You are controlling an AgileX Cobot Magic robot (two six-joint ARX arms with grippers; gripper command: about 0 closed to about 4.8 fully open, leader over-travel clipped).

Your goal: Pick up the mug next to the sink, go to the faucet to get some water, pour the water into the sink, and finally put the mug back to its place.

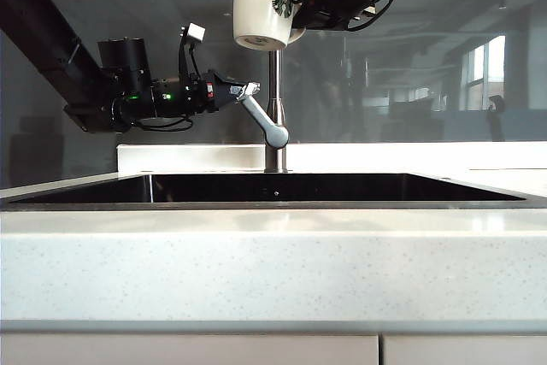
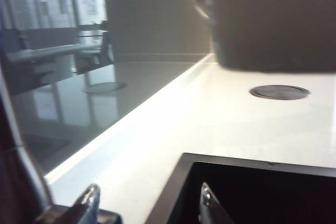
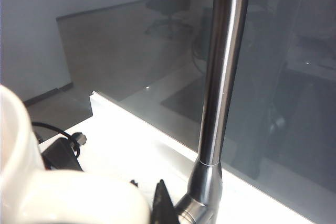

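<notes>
The right gripper (image 1: 297, 8) is clenched on the handle side of the white Starbucks mug (image 1: 263, 6), holding it upright high over the sink's back edge, in front of the upper neck of the gooseneck faucet (image 1: 275, 83); in the right wrist view the mug's (image 3: 21, 182) pale rim sits close to the camera with the steel faucet (image 3: 220, 93) column rising just beyond it. The left gripper (image 1: 248, 91) is level at the tip of the faucet's angled lever handle (image 1: 263, 121), its fingers (image 2: 89, 203) spread apart with nothing clamped between them; whether they touch the lever I cannot tell. Below lies the dark sink (image 1: 85, 203), set into the pale speckled worktop (image 1: 273, 262), with a round metal cover (image 2: 279, 92) on the worktop behind the sink's corner. No stream of water is visible; judging from this, the pick-up is done and the mug is placed for filling; opening the tap, filling, pouring out and returning the mug beside the sink all remain.
</notes>
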